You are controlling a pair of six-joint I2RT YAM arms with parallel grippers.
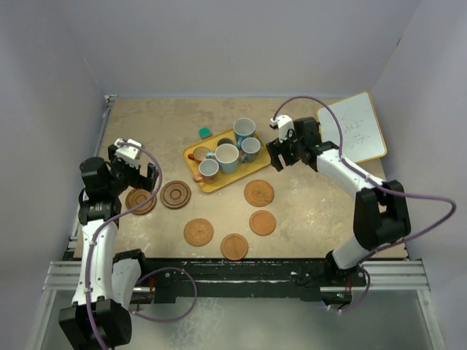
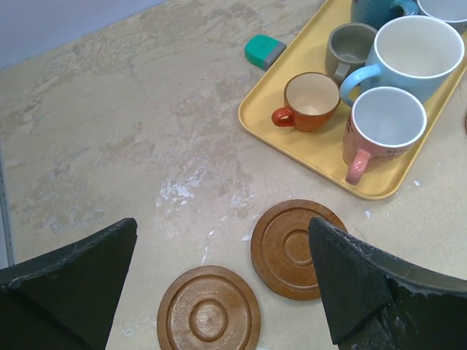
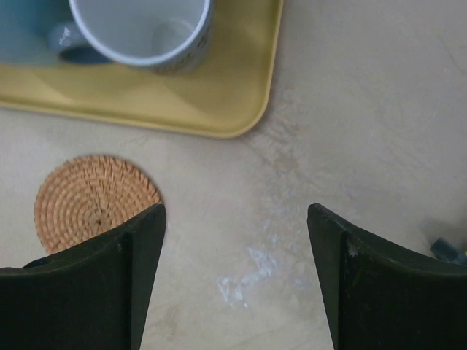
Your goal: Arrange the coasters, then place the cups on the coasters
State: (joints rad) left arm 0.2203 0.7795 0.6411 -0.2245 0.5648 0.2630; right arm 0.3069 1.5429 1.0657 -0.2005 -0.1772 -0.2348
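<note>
We see the left end effector (image 2: 222, 244) hanging over the mottled beige worktop (image 2: 109, 131), its black fingers (image 2: 73, 284) spread wide with nothing between them. Under it lie the two dark brown ringed round coasters, one (image 2: 209, 313) at the bottom of the left wrist view and the other (image 2: 292, 248) nearer the yellow rectangular tray (image 2: 270, 120), close together but not touching.

All six cups stand upright on that tray: the small orange-brown cup (image 2: 310, 102) at its near-left edge; the small grey cup (image 2: 350, 45) just behind it; the large light blue cup (image 2: 416, 55); the pale cup with a pink handle (image 2: 383, 127) at the front; the second light blue cup (image 1: 244, 130) at the far end; the smaller pale blue cup (image 1: 250, 148) beside it. A small green object (image 2: 263, 51) lies on the worktop just off the tray's far edge.

The right end effector (image 3: 233, 248) is spread too, gripping nothing, beyond the tray's right corner; the woven orange-brown round coaster (image 3: 95, 200) lies near the tray's front edge. From above, three plain orange-brown round coasters (image 1: 263, 222) (image 1: 198, 232) (image 1: 234, 246) lie nearer the arm bases, well apart. A white board (image 1: 357, 127) rests at the far right.
</note>
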